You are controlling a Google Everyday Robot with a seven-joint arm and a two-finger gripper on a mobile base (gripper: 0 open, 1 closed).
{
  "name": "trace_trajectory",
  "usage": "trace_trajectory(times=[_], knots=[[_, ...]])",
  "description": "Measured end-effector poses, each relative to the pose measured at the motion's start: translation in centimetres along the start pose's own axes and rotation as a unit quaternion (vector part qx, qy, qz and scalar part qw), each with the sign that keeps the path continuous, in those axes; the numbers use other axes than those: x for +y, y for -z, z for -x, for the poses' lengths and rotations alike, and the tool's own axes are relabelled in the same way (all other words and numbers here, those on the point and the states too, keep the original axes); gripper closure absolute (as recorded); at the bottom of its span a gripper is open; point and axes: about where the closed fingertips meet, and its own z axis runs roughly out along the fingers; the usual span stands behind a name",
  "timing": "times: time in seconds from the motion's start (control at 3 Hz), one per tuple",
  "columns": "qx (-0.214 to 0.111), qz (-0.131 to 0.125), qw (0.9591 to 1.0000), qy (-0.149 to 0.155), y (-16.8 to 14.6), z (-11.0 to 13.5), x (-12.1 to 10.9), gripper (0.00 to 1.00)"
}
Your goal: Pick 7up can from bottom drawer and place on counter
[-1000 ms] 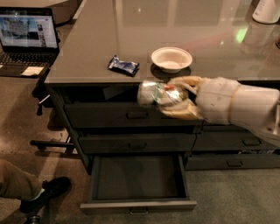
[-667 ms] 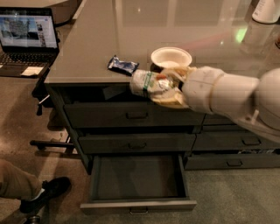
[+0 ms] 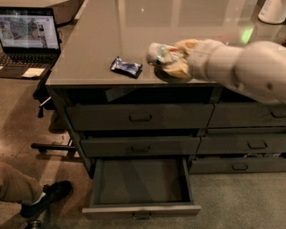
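Note:
My gripper [image 3: 172,57] is shut on the 7up can [image 3: 159,53], a silvery-white and green can held on its side with its silver end to the left. It hangs over the front part of the counter [image 3: 103,40], just right of the blue wrapper. The pale arm reaches in from the right and hides the bowl behind it. The bottom drawer [image 3: 140,210] stands pulled open below, its dark inside bare.
A dark blue crinkled snack wrapper [image 3: 126,66] lies on the counter near the front edge. A laptop [image 3: 27,36] sits on a table at the left. A person's leg and shoe [image 3: 44,199] are at the lower left. A white container [image 3: 272,10] stands at the far right.
The gripper with the can has risen from in front of the top drawer to above the counter's front edge, over the bowl's place.

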Motion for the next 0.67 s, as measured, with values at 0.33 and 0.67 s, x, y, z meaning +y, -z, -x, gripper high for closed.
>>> trace_trajectory(times=[0.33, 0.67], knots=[[-0.057, 0.041, 0.9969, 0.034, -7.0, 5.0, -0.6, 1.00], [-0.108, 0.088, 0.9873, 0.076, -12.1, 11.5, -0.2, 1.00]])
